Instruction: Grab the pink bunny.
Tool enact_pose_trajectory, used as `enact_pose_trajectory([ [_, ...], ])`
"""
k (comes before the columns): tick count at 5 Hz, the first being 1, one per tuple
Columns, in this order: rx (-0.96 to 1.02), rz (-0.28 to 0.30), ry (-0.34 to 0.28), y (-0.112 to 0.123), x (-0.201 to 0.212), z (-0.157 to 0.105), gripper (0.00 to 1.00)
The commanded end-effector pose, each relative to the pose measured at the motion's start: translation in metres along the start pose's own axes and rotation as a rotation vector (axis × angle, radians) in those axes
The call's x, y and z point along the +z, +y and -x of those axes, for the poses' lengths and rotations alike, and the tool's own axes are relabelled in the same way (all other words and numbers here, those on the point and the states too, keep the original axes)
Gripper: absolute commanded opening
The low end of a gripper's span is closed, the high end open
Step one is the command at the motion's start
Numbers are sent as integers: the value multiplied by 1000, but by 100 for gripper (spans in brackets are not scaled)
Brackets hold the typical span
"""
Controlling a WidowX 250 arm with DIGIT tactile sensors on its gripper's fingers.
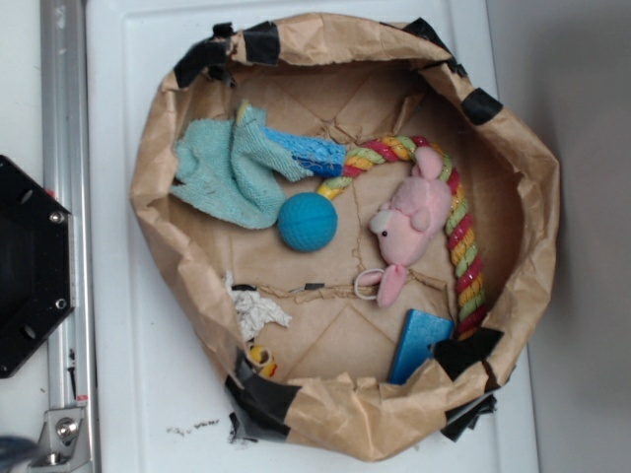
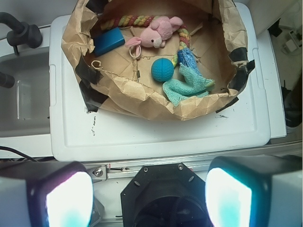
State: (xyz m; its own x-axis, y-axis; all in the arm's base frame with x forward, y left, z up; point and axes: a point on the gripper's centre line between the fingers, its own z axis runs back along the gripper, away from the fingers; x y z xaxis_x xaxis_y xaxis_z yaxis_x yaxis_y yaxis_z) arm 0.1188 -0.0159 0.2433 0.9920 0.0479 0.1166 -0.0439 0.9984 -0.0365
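Toys in the brown paper nest [image 1: 532, 177] count out like this for you: one pink bunny [image 1: 412, 219], one blue ball [image 1: 307, 222], one braided rope [image 1: 461, 246] in red, yellow and green, one teal cloth [image 1: 229, 168], one blue block [image 1: 419, 345], and one small white scrap [image 1: 258, 312] near the rim. Black tape patches hold the paper rim together at several spots.

You will find the pink bunny on the paper floor, its back touching the inner curve of the rope, with the blue ball near its snout but apart from it. A small white loop [image 1: 367, 285] lies just by its lower limb, and the blue block sits close below that.

Your end effector [image 2: 149, 198] hangs well back from the nest, over the black base [image 2: 163, 196] at the edge of the white desk [image 2: 156, 135]. Its two fingers [image 2: 61, 196] stand spread wide, one at each lower corner of the wrist view, with nothing between them and nothing touched.
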Motion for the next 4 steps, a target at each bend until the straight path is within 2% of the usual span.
enact_pose_trajectory([
  [1, 0, 0, 0, 0, 0, 0, 100],
  [2, 242, 132, -34, 3, -55, -40, 100],
  [3, 230, 189, -117, 2, -90, -82, 100],
  [4, 325, 267, -303, 14, -119, -128, 100],
])
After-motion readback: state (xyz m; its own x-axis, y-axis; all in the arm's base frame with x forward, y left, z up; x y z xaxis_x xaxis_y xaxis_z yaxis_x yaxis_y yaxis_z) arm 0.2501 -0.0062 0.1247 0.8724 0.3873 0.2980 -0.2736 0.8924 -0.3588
